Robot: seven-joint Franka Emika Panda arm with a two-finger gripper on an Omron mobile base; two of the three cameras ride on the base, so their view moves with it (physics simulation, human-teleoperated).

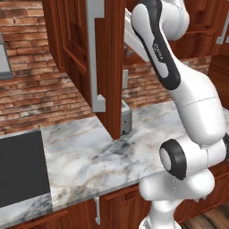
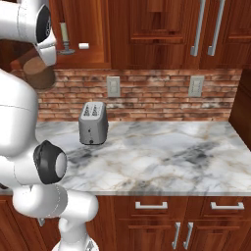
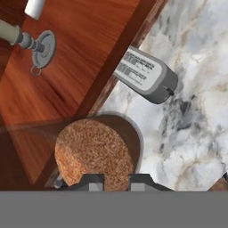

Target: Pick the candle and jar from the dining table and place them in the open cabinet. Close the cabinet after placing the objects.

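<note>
Gripper [image 3: 116,180] pinched the jar [image 3: 95,153] by its rim — carried upright, keeping the grains in. Candle [image 3: 18,35] stood beyond the jar, inside the cabinet [image 3: 84,49] — jar not yet shelved.

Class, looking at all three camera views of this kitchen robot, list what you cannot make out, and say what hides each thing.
- Jar: right base view, partly behind the arm.
- Toaster: left base view, mostly behind the open cabinet door.
- Candle: hand view, top cut by the left edge.
</note>
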